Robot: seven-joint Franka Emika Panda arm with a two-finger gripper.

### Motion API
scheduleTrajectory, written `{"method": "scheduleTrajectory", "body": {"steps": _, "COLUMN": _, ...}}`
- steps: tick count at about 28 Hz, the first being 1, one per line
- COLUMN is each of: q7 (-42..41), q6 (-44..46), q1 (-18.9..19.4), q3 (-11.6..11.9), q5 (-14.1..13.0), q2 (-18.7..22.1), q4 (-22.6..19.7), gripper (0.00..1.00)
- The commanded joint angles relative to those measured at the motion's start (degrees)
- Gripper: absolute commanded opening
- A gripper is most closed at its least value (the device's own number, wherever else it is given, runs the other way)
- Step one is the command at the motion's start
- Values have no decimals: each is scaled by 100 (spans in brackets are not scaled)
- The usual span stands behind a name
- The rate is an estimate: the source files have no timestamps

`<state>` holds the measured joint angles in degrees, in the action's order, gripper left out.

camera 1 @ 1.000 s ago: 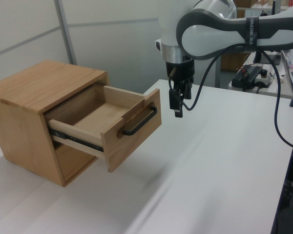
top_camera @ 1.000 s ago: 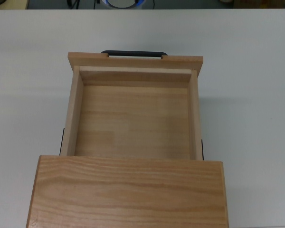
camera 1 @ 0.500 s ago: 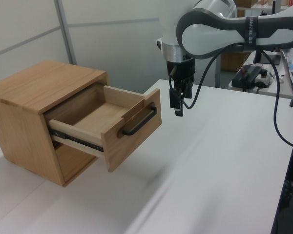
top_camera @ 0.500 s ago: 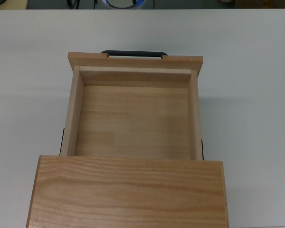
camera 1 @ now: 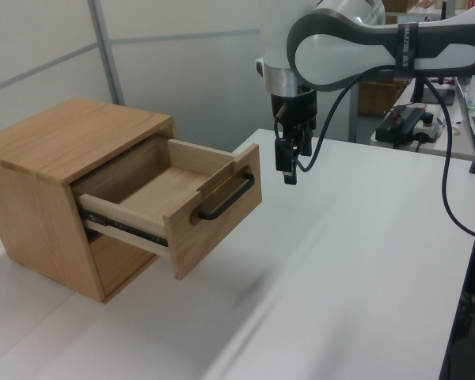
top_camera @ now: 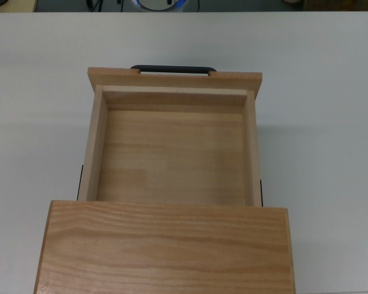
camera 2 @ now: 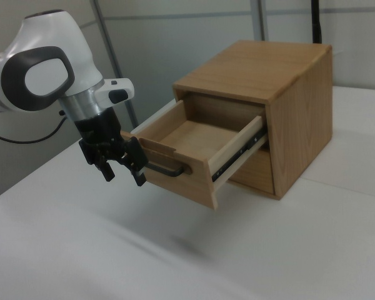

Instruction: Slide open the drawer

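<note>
I see a light wooden box-shaped drawer (top_camera: 172, 156) with a wider front panel, pulled well out of a grained wooden cabinet (camera 1: 59, 150) that stands on a white table (camera 1: 340, 277). In the top view, the drawer's bare floor fills the middle of the frame, with the cabinet top (top_camera: 165, 248) covering its rear at the bottom edge. A long black metal bar handle (top_camera: 173, 69) runs along the front panel at the top view's upper side. In the left view, the handle (camera 1: 226, 198) faces toward the left view's right, and a black slide rail shows along the drawer's side.

My white and grey robot arm (camera 1: 356, 47) reaches in from the left view's upper right. Its black two-finger gripper (camera 1: 287, 162) points downward, hanging in the air just beyond the drawer front, apart from the handle. In the right view, the gripper (camera 2: 122, 170) sits at the right view's left of the drawer front, its jaws spread apart and grasping nothing. A black cable (camera 1: 459, 214) trails from the arm.
</note>
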<state>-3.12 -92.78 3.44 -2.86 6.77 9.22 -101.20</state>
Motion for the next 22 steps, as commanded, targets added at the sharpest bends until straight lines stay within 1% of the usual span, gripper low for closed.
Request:
{"method": "scheduleTrajectory", "body": {"steps": 1, "q7": -40, "q6": 207, "q1": 26, "q3": 31, "q5": -17, "q2": -113, "q4": 206, "gripper": 100}}
{"method": "scheduleTrajectory", "body": {"steps": 19, "q7": -40, "q6": 207, "q1": 26, "q3": 31, "q5": -17, "q2": -227, "q4": 206, "gripper": 100}}
{"method": "scheduleTrajectory", "body": {"steps": 22, "q7": -40, "q6": 199, "q1": 26, "q3": 31, "q5": -17, "q2": -245, "q4": 275, "gripper": 100}}
